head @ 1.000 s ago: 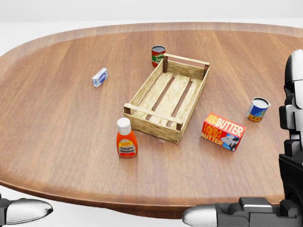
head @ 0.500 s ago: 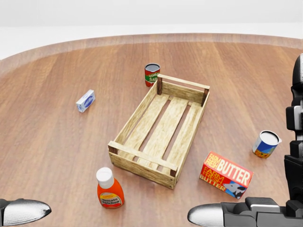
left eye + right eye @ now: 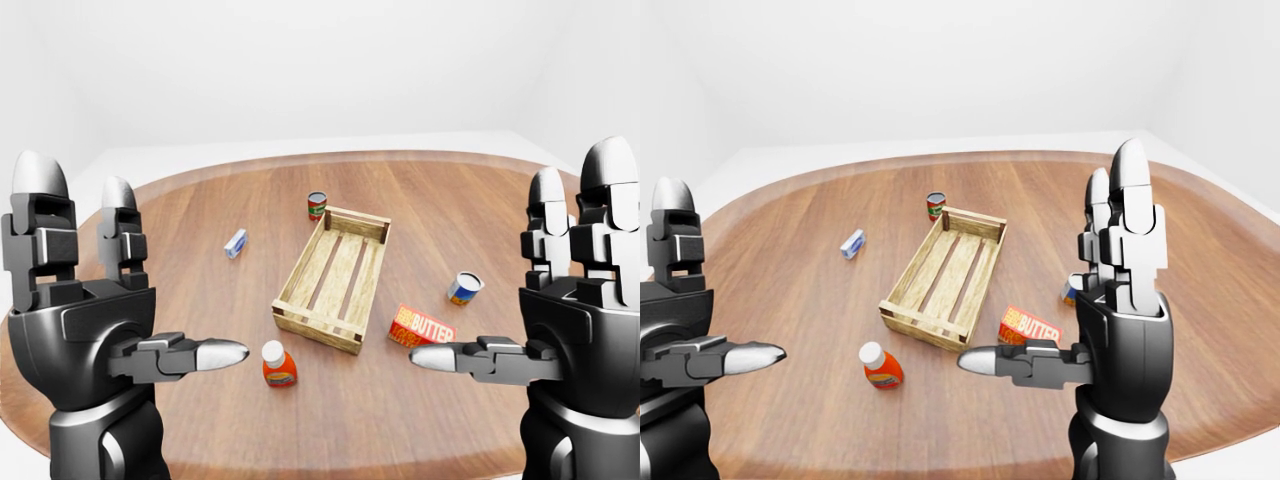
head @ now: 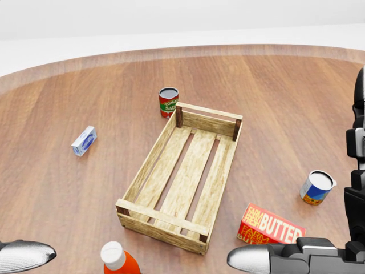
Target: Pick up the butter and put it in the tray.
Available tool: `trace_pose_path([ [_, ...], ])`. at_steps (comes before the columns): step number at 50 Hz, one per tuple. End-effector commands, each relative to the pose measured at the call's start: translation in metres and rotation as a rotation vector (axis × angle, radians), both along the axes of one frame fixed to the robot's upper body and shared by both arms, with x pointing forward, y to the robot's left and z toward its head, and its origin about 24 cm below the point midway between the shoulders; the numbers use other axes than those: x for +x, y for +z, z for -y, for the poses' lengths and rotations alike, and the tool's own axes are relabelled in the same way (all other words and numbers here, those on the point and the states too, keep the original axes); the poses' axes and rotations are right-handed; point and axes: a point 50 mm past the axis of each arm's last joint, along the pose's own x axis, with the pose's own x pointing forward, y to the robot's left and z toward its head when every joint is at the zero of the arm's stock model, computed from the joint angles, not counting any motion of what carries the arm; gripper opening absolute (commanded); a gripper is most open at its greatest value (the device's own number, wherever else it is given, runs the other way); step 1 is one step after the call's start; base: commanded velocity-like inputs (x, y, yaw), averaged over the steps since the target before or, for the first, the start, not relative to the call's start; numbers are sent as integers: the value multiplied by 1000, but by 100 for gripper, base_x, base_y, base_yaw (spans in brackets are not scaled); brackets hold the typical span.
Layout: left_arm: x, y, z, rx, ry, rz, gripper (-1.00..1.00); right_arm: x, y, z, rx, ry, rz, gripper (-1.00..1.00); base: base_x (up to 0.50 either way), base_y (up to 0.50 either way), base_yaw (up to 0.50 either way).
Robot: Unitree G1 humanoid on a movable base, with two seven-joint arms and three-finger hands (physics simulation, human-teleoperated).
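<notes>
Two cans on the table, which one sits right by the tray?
The red-labelled can, beside the tray's top corner in the head view. The blue-and-orange can stands well off to the right.

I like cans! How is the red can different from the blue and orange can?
The red can with the green label stands close beside the slatted wooden tray's top corner in the head view; the blue and orange can stands alone, well apart, near the red butter box. The red can's top looks dark; the blue and orange can's top looks pale. Both are small, round, and upright on the wooden table.
</notes>
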Motion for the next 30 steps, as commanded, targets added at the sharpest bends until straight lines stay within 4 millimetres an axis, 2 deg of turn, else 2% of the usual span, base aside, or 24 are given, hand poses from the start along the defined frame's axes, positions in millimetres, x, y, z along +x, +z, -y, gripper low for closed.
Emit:
trace_pose_path([
  [1,0,0,0,4,-1,-3,100,-1,0,3,7,-16,-1,100,50,-4,0],
  [6,-2,2,0,0,1,9,100,-1,0,4,12,-22,-1,100,50,-4,0],
  [14,-1,4,-3,-8,3,22,100,-3,-5,9,52,-32,-30,100,0,0,0],
  [22,-6,6,-1,-5,-4,34,100,-9,-16,28,-101,-167,-145,100,0,0,0],
  [25,-6,7,-4,-11,1,43,100,-13,-19,44,-242,-276,-235,100,0,0,0],
  [30,-5,5,-3,-11,-4,34,100,-15,-27,55,-356,-359,-402,100,0,0,0],
])
